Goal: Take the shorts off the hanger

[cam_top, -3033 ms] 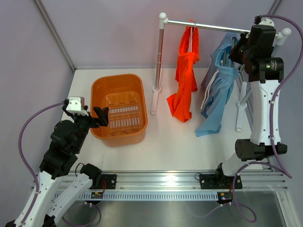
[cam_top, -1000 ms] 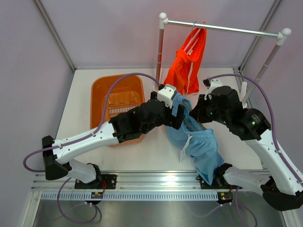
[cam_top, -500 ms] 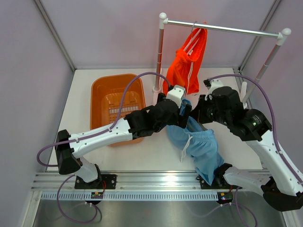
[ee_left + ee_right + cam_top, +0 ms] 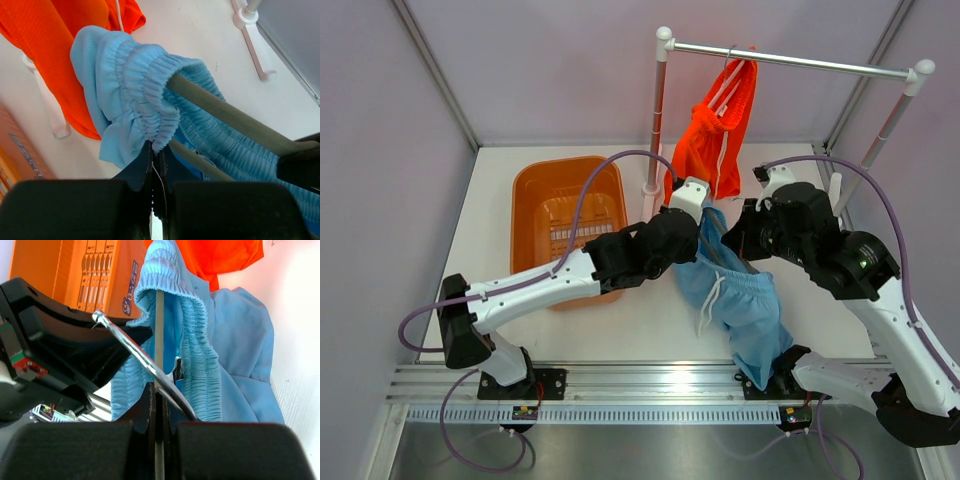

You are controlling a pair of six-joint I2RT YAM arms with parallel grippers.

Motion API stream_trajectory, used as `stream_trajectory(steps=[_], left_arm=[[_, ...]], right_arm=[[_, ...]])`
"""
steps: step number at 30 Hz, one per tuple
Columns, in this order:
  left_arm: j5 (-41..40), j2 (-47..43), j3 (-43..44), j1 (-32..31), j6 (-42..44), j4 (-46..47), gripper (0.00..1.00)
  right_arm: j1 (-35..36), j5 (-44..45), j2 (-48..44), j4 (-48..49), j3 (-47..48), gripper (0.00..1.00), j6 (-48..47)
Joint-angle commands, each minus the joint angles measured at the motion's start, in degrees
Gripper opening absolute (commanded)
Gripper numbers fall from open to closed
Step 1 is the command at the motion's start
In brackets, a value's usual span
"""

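Nearest the arms' bases, the legs of the blue shorts (image 4: 750,330) trail down onto the table (image 4: 650,320), right of centre. Just beyond, mid-table, both arms meet at the top of the garment. The right gripper (image 4: 157,390) is clamped shut on the hanger (image 4: 159,325) just below its metal hook (image 4: 131,347), holding it off the table with the elastic waistband (image 4: 145,85) stretched over the bar. The left gripper (image 4: 156,156), reaching in from the left, has its jaws pinched together on a bunched fold of that waistband at the hanger's left end, where the fabric wraps over the tip. The step in hand looks like stripping the blue pair off its hanger. The next move likely calls for the left gripper to draw the elastic outward and over that end, away from the right gripper, while the right one holds the hanger steady. The gathered band sits tight and may snag, and the other end must come free too. Farther left stands the orange basket (image 4: 535,190), a likely drop place. Farthest, the orange shorts (image 4: 712,150) hang from the rail (image 4: 800,62), not yet dealt with.
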Motion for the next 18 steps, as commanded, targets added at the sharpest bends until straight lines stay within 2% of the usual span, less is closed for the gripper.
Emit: stream_trajectory(steps=[1, 3, 4, 9, 13, 18], left_arm=[[-6.3, 0.3, 3.1, 1.8, 2.0, 2.3, 0.06], [-5.7, 1.0, 4.1, 2.9, 2.3, 2.3, 0.06], [-5.6, 1.2, 5.3, 4.1, 2.3, 2.1, 0.0], [-5.0, 3.8, 9.4, 6.5, 3.6, 2.9, 0.0], [-4.7, 8.7, 16.5, 8.4, 4.6, 0.6, 0.0], [-3.1, 11.1, 20.3, 9.1, 4.7, -0.5, 0.0]], right_arm=[[0.6, 0.5, -2.0, -0.2, 4.1, 0.0, 0.1], [0.7, 0.0, -2.5, -1.3, 4.6, 0.0, 0.0], [0.7, -0.2, -3.3, -1.8, 4.9, 0.0, -0.3], [0.6, -3.0, -5.3, -3.8, 5.0, 0.0, -1.2], [0.7, -5.8, -8.4, -4.5, 3.2, 0.0, -1.6], [0.7, -2.4, -11.4, -4.5, 3.5, 0.0, -1.0]])
